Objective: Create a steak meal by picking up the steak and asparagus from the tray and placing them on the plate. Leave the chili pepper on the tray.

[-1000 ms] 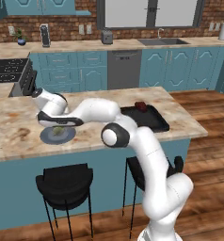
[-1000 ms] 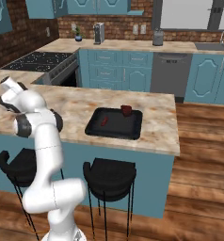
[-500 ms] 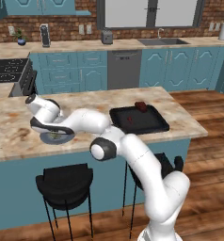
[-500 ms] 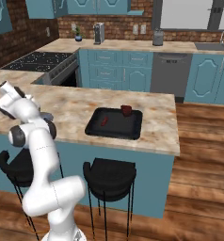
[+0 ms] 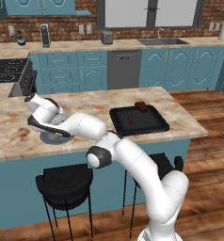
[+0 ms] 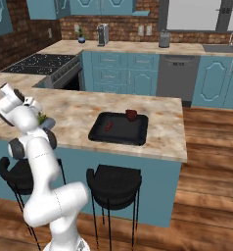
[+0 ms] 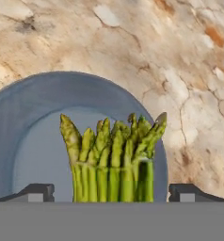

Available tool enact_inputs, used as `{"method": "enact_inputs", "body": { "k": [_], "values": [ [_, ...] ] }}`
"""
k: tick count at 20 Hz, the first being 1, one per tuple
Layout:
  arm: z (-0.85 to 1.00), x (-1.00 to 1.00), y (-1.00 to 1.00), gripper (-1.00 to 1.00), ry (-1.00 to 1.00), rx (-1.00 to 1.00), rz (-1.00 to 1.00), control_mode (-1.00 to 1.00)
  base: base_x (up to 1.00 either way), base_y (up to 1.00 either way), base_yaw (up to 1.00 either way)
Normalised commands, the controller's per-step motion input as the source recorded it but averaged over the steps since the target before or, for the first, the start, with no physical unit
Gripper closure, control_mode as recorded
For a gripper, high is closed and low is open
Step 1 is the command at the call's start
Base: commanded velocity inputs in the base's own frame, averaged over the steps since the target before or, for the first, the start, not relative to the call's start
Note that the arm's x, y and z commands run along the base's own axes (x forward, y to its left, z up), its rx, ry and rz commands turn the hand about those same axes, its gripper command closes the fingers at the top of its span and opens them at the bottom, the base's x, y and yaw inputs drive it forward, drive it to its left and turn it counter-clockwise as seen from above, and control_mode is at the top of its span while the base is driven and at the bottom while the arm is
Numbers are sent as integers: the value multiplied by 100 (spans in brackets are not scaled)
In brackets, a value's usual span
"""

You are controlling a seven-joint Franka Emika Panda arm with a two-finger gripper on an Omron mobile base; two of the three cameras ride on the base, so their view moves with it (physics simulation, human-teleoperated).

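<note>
The grey-blue plate (image 7: 34,117) lies on the marble island, also seen at its left end (image 5: 45,139). The asparagus (image 7: 114,157) rests on the plate, a green bundle with tips pointing away from my hand. My gripper (image 7: 111,192) hovers low over it, open, with a gap between each fingertip and the stalks. From the left base view the gripper (image 5: 50,132) is right above the plate and the asparagus (image 5: 59,137). The black tray (image 5: 151,126) sits to the right, with the steak (image 5: 141,105) at its far edge and the red chili pepper (image 5: 130,120) near its middle.
Two black stools (image 5: 64,181) stand under the island's front edge. My own forearm stretches across the counter between plate and tray. A stove (image 6: 35,63) sits on the back counter to the left, and a sink (image 5: 161,42) at the back right.
My elbow has swung lower and toward the island's front edge while the hand stayed over the plate. Steak and chili have not moved.
</note>
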Motion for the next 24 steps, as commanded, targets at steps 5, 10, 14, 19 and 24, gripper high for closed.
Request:
{"method": "enact_inputs", "body": {
  "k": [5,10,14,19,24],
  "values": [
    [1,-26,-15,-100,-6,0,6,-100,0,0,0],
    [13,-57,-21,-100,-5,0,2,-100,0,0,0],
    [1,-70,-97,-100,-13,21,0,-100,0,0,0],
    [-39,-87,-100,-100,-16,27,0,-100,0,0,0],
    [-76,-100,-100,-100,-23,26,5,-100,0,0,0]
  ]
}}
